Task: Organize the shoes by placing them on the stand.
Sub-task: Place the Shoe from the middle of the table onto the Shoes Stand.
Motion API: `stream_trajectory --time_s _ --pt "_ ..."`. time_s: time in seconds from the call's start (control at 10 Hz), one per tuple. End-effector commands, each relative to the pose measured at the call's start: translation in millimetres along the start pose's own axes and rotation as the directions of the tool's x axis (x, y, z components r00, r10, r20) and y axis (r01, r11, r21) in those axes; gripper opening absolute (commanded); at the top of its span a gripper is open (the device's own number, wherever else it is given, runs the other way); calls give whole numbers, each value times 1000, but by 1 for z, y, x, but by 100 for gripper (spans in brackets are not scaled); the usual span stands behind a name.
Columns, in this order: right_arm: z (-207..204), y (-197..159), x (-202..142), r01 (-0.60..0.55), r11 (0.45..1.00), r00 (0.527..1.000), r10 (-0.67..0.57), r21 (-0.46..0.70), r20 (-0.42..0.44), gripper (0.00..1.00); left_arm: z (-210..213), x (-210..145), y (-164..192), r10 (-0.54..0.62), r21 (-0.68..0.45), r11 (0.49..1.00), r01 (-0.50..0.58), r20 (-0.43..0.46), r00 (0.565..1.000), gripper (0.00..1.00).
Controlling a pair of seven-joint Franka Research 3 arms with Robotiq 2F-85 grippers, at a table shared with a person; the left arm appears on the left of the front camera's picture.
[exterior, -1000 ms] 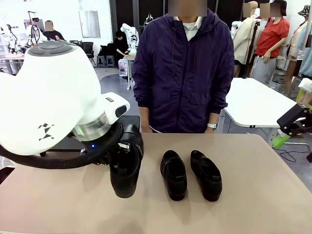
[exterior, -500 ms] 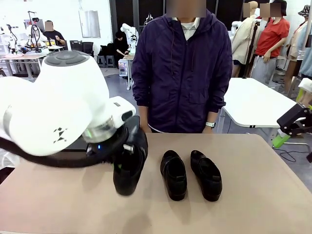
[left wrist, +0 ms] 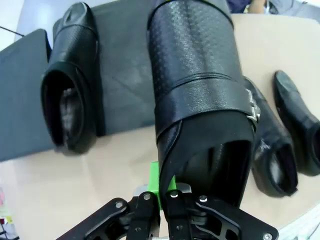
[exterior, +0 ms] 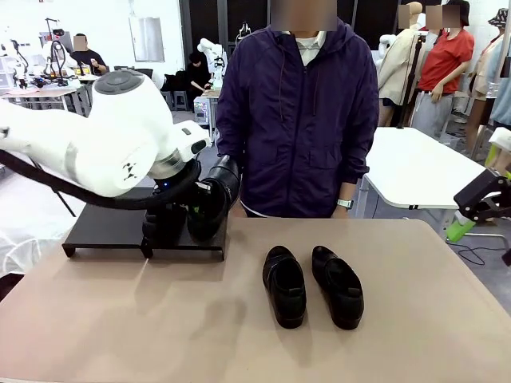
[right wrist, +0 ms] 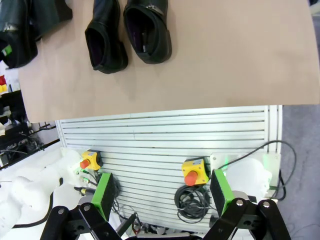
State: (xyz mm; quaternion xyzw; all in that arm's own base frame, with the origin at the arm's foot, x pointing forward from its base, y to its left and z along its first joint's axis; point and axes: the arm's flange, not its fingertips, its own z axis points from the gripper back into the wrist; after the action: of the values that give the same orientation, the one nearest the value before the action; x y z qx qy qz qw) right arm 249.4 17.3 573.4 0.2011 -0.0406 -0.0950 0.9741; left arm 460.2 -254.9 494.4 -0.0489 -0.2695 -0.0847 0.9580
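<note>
Shoe (left wrist: 200, 100) looks stiff and slick, left fingers (left wrist: 155, 176) clenched on its heel rim, right fingers (right wrist: 220, 192) released.

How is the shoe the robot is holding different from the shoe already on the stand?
The held shoe is pinched at its heel rim by the left gripper. The shoe on the stand is touched by nothing. The held shoe hangs tilted over the stand, while the shoe on the stand rests on it. Both are glossy black slip-ons, with their toes pointing the same way.
</note>
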Motion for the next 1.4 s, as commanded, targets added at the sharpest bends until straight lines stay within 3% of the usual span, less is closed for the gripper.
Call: stream_trajectory --time_s 0.0,0.1,0.2,0.3,0.6,0.8,1.1,1.3 --pt "3 2 2 -11 1000 1000 12 22 -8 100 -22 32 -1 27 48 998 -27 -1 1000 0" --pt "3 2 2 -11 1000 1000 12 22 -8 100 -33 40 2 80 94 992 -83 36 996 0" --pt "3 2 2 -11 1000 1000 12 22 -8 100 -38 43 5 154 101 983 -152 -8 988 0" --pt "3 2 2 -11 1000 1000 12 22 -8 100 -32 26 17 28 37 999 -28 -10 1000 0" --pt "3 2 2 -11 1000 1000 12 22 -8 100 -45 30 19 64 60 996 -63 -25 998 0" --pt "3 2 2 -11 1000 1000 12 22 -8 100 -61 41 25 106 156 980 -121 101 989 0" --pt "3 2 2 -11 1000 1000 12 22 -8 100 -85 53 31 96 89 990 -110 149 984 0" --pt "3 2 2 -11 1000 1000 12 22 -8 100 -91 54 34 105 79 990 -117 135 985 0"
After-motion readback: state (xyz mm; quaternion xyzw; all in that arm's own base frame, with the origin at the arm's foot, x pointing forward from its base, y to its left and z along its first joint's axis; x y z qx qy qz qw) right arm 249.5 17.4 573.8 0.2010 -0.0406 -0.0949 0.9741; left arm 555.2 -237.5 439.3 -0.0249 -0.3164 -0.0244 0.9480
